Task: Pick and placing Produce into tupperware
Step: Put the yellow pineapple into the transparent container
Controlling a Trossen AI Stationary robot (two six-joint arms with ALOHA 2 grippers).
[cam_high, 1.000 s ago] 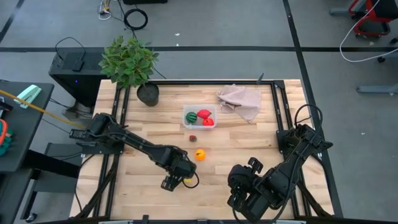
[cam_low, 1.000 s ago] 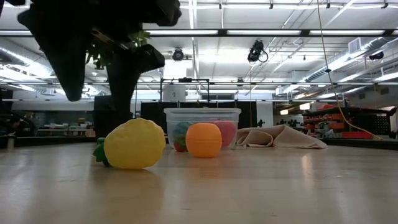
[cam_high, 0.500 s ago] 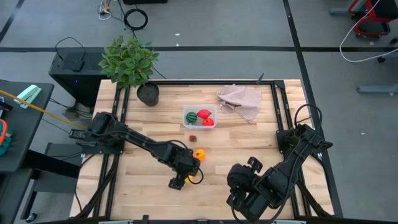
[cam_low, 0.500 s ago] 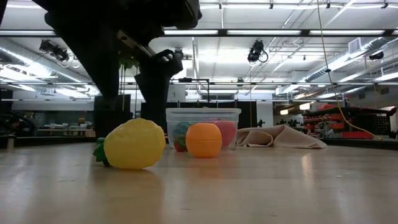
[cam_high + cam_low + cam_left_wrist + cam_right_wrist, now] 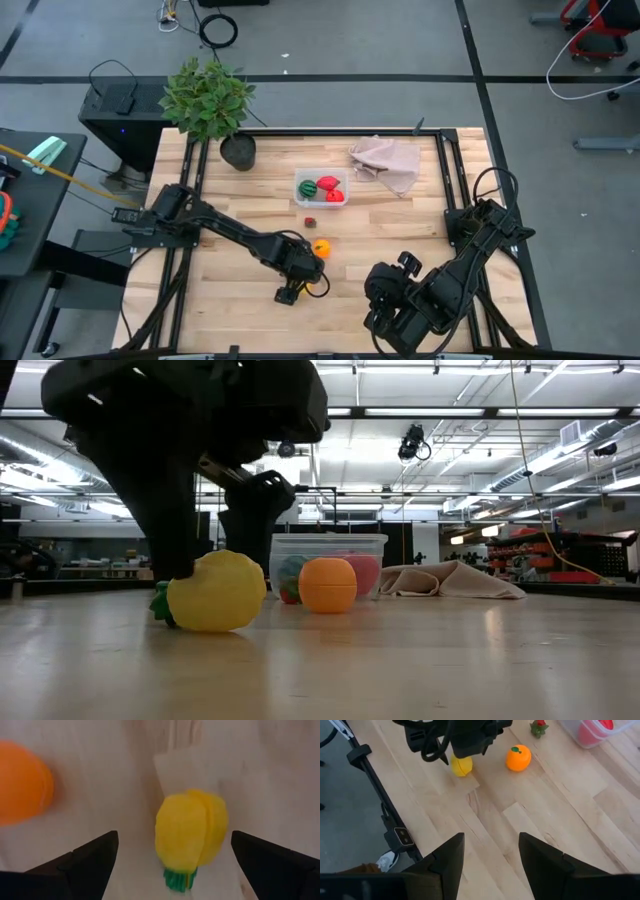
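Around the yellow fruit (image 5: 191,835), left gripper (image 5: 172,852) jaws wide open, fingers clear of it.

Seen from the right arm's wrist, a pale wooden table (image 5: 545,815) stretches ahead, with the right gripper (image 5: 490,865) in the foreground, its 2 dark fingers (image 5: 445,865) standing apart with bare table between them. Farther off, the left gripper (image 5: 462,742) hangs directly over a yellow toy fruit (image 5: 461,765). An orange toy fruit (image 5: 518,758) lies near it. Beyond sit a small red piece (image 5: 538,727) and a clear box (image 5: 590,735) holding red produce.
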